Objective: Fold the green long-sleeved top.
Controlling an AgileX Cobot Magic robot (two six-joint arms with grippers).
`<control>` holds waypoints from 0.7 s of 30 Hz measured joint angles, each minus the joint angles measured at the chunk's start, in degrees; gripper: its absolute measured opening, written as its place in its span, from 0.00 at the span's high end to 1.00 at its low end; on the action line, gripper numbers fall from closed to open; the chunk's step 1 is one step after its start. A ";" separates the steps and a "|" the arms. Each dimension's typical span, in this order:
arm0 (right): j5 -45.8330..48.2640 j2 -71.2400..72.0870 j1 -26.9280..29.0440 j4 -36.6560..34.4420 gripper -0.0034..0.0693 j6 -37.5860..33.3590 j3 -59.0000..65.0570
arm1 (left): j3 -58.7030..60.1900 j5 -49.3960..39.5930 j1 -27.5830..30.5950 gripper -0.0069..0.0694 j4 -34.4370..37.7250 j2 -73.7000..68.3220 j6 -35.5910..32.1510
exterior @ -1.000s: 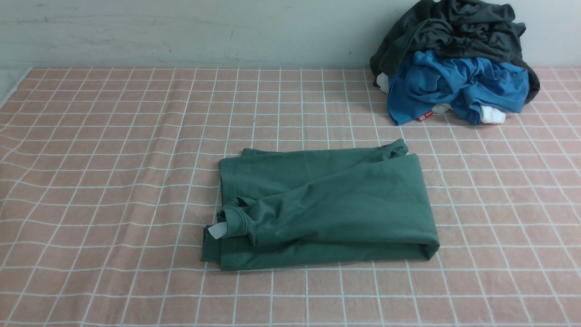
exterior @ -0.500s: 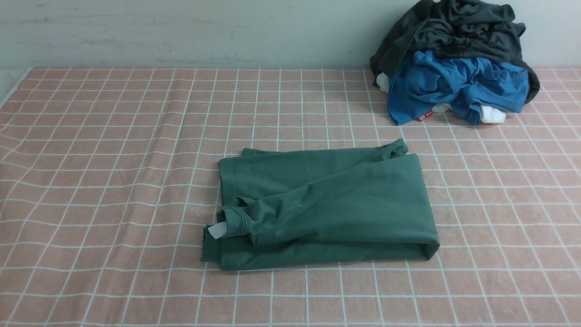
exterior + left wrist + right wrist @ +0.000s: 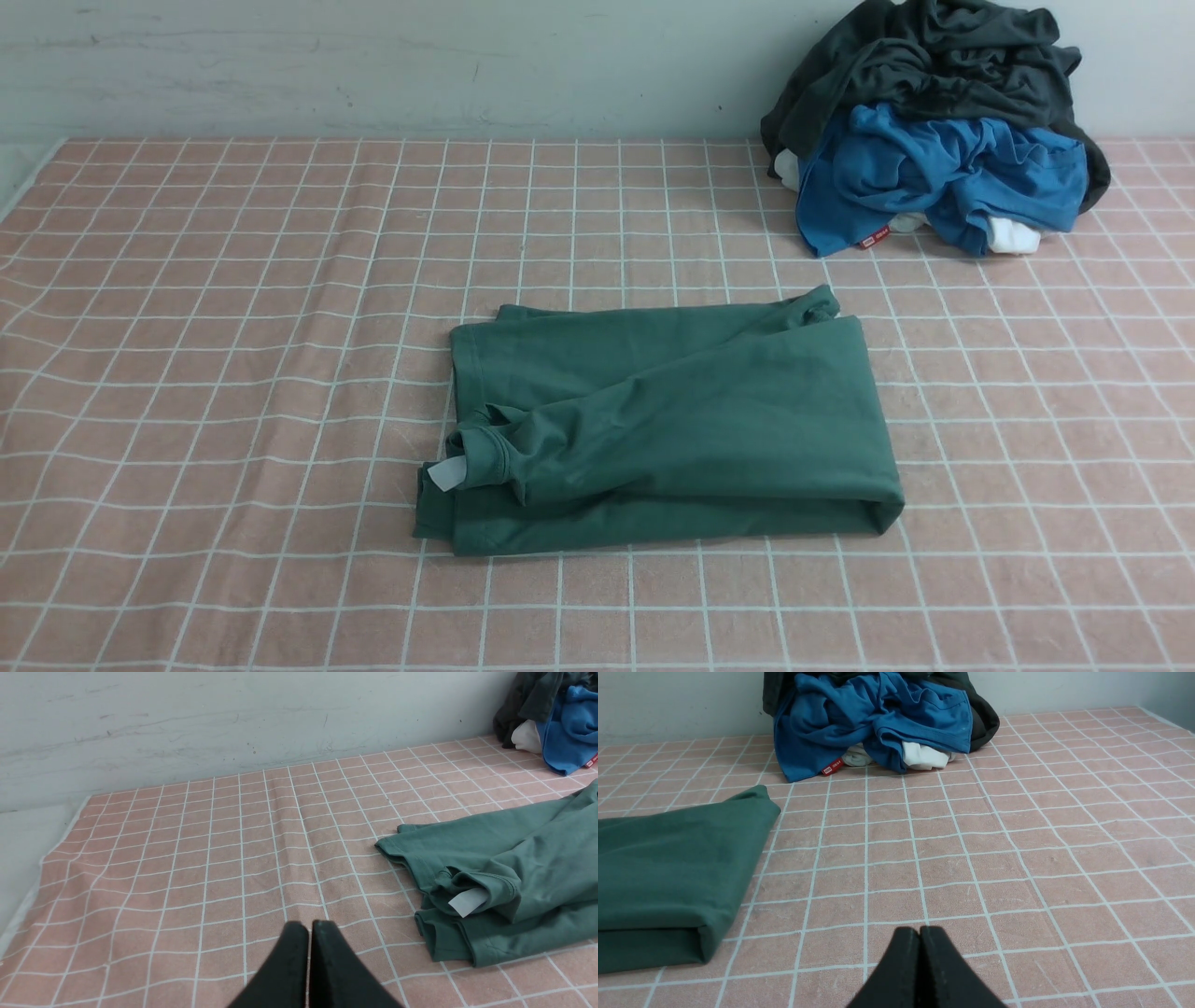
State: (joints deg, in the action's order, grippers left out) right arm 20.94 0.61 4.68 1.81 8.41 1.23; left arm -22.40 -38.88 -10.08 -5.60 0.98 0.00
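Between both closed end effectors (image 3: 309, 933) (image 3: 920, 938) lies the folded green top (image 3: 663, 429), untouched.

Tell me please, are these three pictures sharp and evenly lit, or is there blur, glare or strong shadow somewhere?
Front view: even soft light, no glare, only a faint shadow under the green top; the clothes pile is sharp. Left wrist view: the cloth grid is sharp, while the shut left gripper is slightly soft. Right wrist view: similar, with the right gripper a dark, featureless shape.

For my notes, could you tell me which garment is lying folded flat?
The green long-sleeved top, alone mid-cloth; the blue garment and charcoal garment are crumpled together.
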 joint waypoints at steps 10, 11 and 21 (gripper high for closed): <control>0.00 0.00 0.00 0.00 0.97 0.00 0.00 | 0.00 0.00 0.00 0.91 0.00 0.00 0.00; 0.00 0.00 0.00 0.00 0.97 0.00 0.00 | 0.00 0.00 0.00 0.91 0.00 0.00 0.00; 0.00 0.00 0.00 0.00 0.97 0.00 0.00 | 0.00 -0.02 0.00 0.91 -0.79 0.00 0.00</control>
State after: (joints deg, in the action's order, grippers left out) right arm 20.94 0.61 4.68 1.81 8.41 1.23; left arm -22.40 -38.90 -10.08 -6.39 0.98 0.00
